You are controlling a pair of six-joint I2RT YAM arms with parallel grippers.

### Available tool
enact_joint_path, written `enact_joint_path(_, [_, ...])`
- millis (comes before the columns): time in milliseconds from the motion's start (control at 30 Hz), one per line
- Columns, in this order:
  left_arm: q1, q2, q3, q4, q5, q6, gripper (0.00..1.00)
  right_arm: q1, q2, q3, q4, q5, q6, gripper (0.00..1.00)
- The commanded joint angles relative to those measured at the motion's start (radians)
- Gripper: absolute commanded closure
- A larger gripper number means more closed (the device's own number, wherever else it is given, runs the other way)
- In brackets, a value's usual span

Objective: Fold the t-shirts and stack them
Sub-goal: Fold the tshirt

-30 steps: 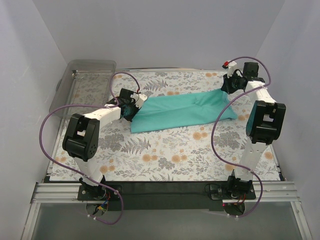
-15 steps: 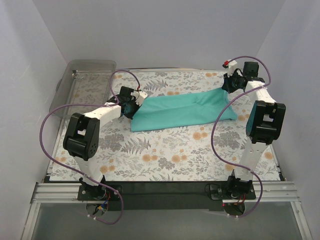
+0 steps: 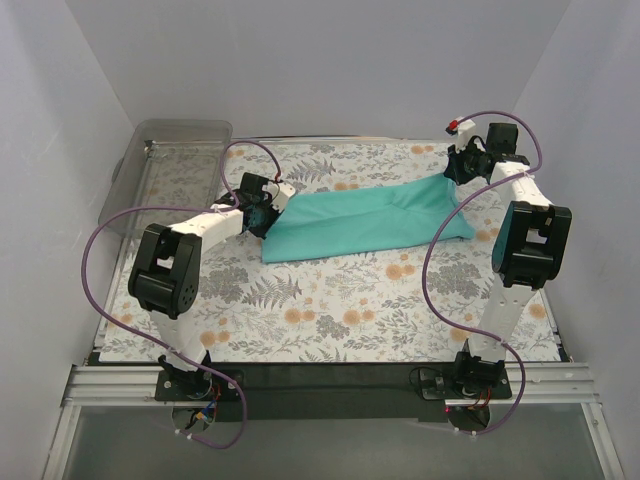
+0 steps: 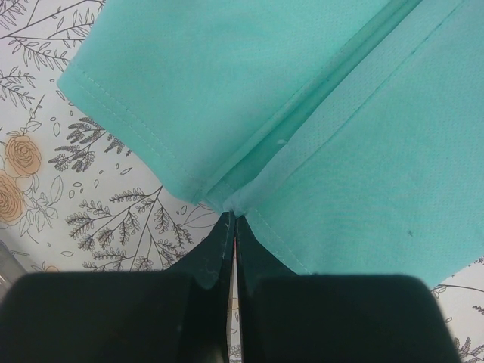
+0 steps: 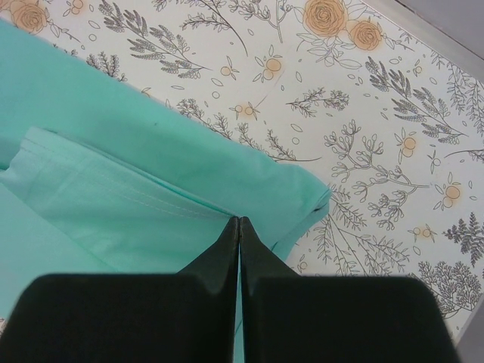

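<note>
While the long teal fabric t-shirt [image 3: 370,225] lay across the far half of the floral-printed table cover [image 3: 330,310], left gripper [image 4: 231,219] and right gripper [image 5: 239,221] each clamped closed fingers on an opposite end edge; the near half showed bare.

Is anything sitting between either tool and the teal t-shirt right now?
Nothing visible. The left tool is pinched shut on the teal t-shirt at its left end, the right tool on its far right corner.
</note>
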Motion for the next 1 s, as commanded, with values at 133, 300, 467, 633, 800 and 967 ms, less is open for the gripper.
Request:
enact_joint_path(133, [0.005, 0.008, 0.04, 0.013, 0.003, 0.001, 1.0, 0.006, -0.008, 0.023, 0.045, 0.008, 0.012, 0.99])
enact_joint_path(300, [0.007, 0.017, 0.041, 0.013, 0.001, -0.001, 1.0, 0.011, 0.0, 0.024, 0.045, 0.016, 0.014, 0.99])
enact_joint_path(467, [0.005, 0.019, 0.049, 0.011, 0.001, 0.001, 1.0, 0.011, 0.005, 0.026, 0.045, 0.025, 0.015, 0.99])
enact_joint_path(633, [0.005, 0.023, 0.054, 0.013, -0.002, -0.002, 1.0, 0.016, 0.014, 0.03, 0.045, 0.032, 0.015, 0.99])
enact_joint_path(800, [0.005, 0.031, 0.063, 0.013, -0.003, -0.007, 1.0, 0.029, 0.037, 0.046, 0.044, 0.054, 0.026, 0.98])
enact_joint_path(967, [0.005, 0.028, 0.07, 0.023, -0.011, -0.037, 0.83, 0.049, 0.058, 0.073, 0.058, 0.13, 0.104, 0.67])
